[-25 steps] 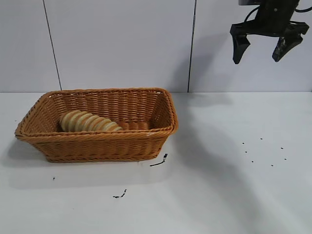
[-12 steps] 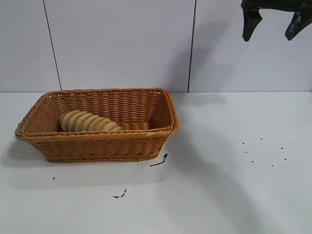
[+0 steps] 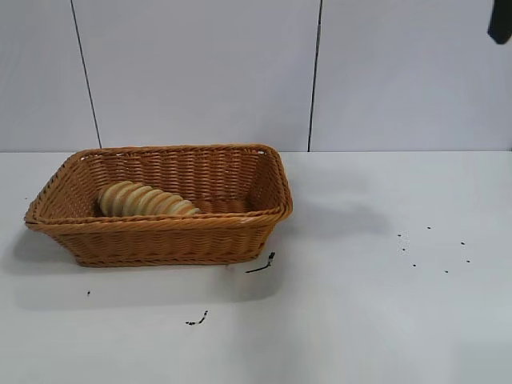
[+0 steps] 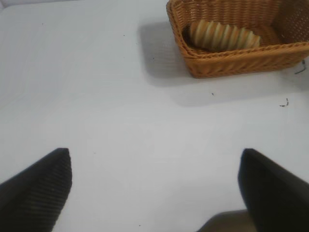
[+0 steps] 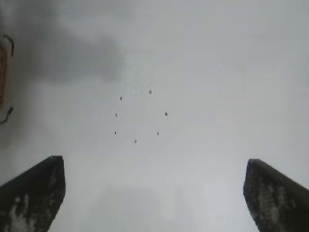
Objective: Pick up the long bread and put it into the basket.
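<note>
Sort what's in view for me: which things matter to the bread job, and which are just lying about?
Job:
- long bread, lying inside the basket
- basket
- right gripper, high above the table, fingers open
- left gripper, fingers open, off to the basket's side

Lying about:
- dark thread scraps by the basket
- dark specks on the table

Ridged tan long bread point(image 3: 147, 200) (lying flat) inside wicker basket point(image 3: 160, 236)

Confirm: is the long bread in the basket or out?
In. The long bread lies inside the basket toward its left end, below the rim; neither gripper touches it.
</note>
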Controlling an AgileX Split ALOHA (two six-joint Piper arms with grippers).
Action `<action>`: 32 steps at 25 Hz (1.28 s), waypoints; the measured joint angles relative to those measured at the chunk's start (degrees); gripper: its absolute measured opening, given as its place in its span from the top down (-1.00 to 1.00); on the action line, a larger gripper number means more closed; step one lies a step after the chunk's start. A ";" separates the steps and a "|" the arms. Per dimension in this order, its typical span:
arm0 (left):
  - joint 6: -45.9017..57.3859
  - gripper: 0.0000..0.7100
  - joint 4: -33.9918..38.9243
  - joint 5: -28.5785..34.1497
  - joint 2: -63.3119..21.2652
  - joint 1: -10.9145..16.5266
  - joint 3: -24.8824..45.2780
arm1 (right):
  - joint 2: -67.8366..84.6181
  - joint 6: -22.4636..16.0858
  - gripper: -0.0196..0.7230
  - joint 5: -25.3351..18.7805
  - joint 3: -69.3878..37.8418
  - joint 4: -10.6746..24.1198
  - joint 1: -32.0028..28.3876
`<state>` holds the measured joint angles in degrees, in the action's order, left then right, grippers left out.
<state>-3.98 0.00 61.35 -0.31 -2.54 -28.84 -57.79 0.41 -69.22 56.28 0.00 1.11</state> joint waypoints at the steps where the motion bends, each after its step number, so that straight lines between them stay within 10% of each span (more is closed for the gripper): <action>1: 0.00 -0.96 0.00 0.00 0.00 0.00 0.00 | 4.24 0.00 -0.92 0.51 -3.52 0.00 0.00; 10: 0.00 -0.96 0.00 0.00 0.00 0.00 0.00 | 40.06 0.00 -0.92 10.49 -25.09 0.00 0.00; 32: 0.00 -0.96 0.00 0.00 0.00 0.00 0.00 | 58.10 0.00 -0.92 10.20 -28.35 -0.55 0.00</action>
<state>-3.98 0.00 61.35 -0.31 -2.54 -28.84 0.31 0.41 -59.02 27.93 -0.55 1.11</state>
